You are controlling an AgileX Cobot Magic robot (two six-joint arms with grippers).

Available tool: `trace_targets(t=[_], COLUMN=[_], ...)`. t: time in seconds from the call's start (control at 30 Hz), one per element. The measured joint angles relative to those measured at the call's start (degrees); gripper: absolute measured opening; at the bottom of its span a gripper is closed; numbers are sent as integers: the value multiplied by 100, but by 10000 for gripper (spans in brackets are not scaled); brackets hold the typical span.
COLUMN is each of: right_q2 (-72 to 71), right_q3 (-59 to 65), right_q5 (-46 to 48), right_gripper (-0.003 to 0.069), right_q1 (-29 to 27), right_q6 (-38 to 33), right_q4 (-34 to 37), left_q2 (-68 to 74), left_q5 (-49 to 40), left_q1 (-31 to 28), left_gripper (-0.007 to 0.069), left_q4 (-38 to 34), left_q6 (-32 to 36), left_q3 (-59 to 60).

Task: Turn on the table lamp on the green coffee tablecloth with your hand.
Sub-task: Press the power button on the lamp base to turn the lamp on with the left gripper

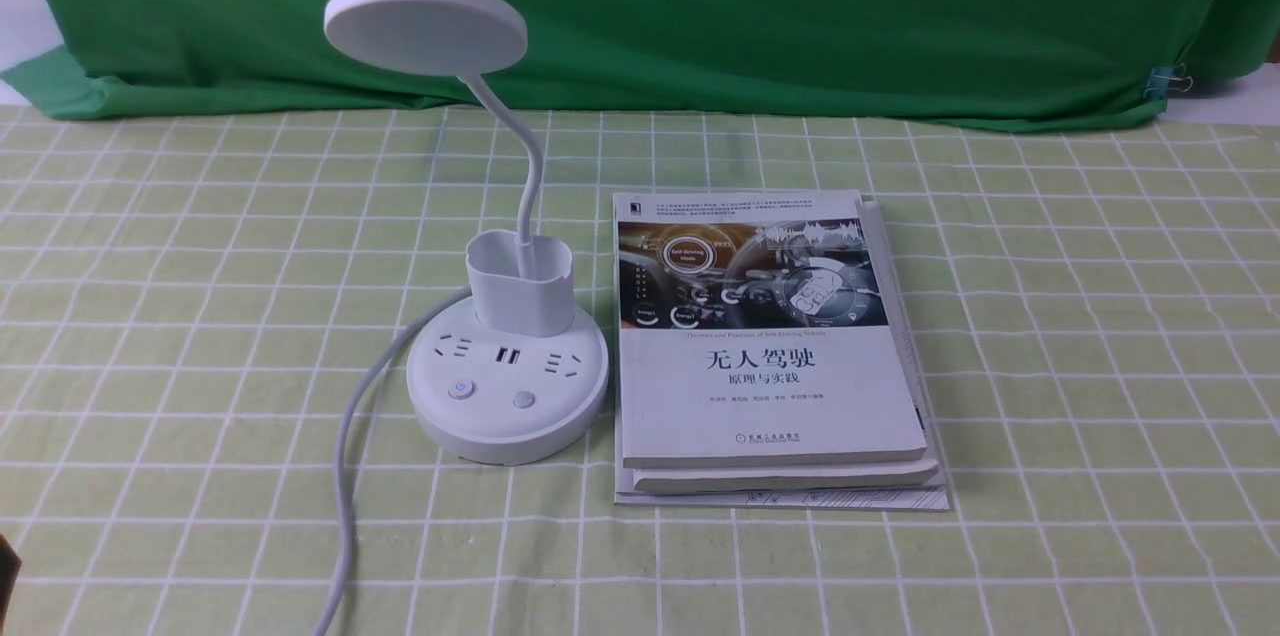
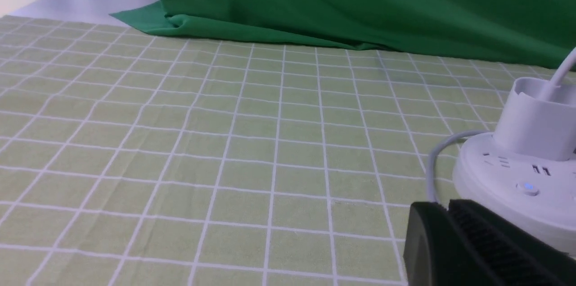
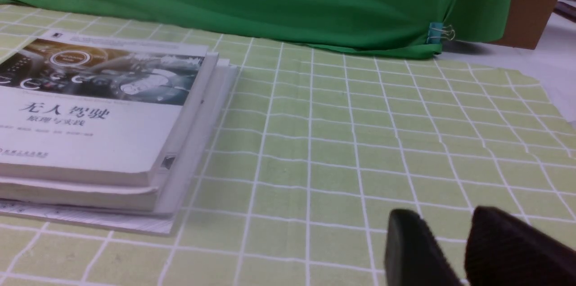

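Jaws closed on the left, parted on the right, with two small buttons to hit

The left gripper (image 2: 448,205) has its fingers pressed together with nothing visible between them; those of the right gripper (image 3: 445,213) stand a little apart, also without a load. The table lamp (image 1: 508,426) stands upright on the green coffee tablecloth (image 1: 1100,316), left of the stacked books (image 1: 770,406) and just beside them. Its disc head (image 1: 425,28) looks unlit, so the press likely remains to be done.

The likeliest fault is a wrong choice: the blue-marked button (image 1: 460,389) and the plain grey button (image 1: 524,400) sit close together, and their functions cannot be told from here. A blunt fingertip landing between them might press neither, or both. A slanting push could slide the base into the books, while too light a touch might not click. Coming in low from the left risks snagging the cord (image 1: 345,476); coming in high could knock the bendy neck (image 1: 530,166).
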State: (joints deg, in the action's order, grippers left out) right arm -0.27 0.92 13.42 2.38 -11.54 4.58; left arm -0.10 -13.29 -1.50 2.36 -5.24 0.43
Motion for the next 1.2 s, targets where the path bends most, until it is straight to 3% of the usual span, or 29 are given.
trace_targets(t=[0.33,0.67,0.9,1.03,1.2], right_q2=[0,0,0,0,0], right_q3=[0,0,0,0,0], right_q5=[0,0,0,0,0], right_gripper=[243,243,243,243,243], right_q1=[0,0,0,0,0], right_q6=[-2,-2,-2,-2,-2], right_q4=[0,0,0,0,0], left_q2=[0,0,0,0,0], left_q5=[97,1329,1412,2040,3175], left_q1=[0,0,0,0,0], left_gripper=[19,19,19,19,19], left_q4=[-23,-6,7,-724,-778], left_q6=[0,0,4,-596,-741], left_q3=[0,0,0,0,-11])
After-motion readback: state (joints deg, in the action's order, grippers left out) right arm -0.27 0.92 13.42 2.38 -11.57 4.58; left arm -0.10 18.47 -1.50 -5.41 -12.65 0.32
